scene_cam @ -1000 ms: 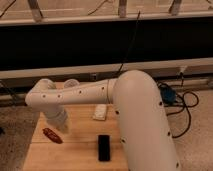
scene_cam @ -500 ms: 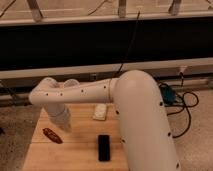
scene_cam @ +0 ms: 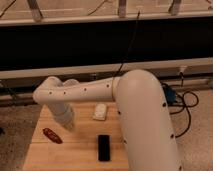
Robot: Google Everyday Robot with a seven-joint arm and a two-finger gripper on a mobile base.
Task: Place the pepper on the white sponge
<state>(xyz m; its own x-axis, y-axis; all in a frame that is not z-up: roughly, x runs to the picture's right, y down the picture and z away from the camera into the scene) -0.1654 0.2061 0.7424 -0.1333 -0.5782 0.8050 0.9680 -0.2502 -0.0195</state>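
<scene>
The dark red pepper (scene_cam: 52,135) lies on the wooden table (scene_cam: 80,152) near its left edge. The white sponge (scene_cam: 100,112) sits at the table's back, right of the middle. My gripper (scene_cam: 67,125) hangs at the end of the white arm (scene_cam: 85,92), just right of and slightly behind the pepper, close above the table. The sponge lies to the gripper's right. Nothing shows in the gripper.
A black rectangular slab (scene_cam: 104,147) lies on the table in front of the sponge. My big white arm link (scene_cam: 147,125) covers the table's right side. A dark wall and rail run behind. Cables (scene_cam: 185,107) lie on the floor at right.
The arm has shifted slightly; the gripper sits a bit farther from the pepper. The pepper, sponge and slab have not moved.
</scene>
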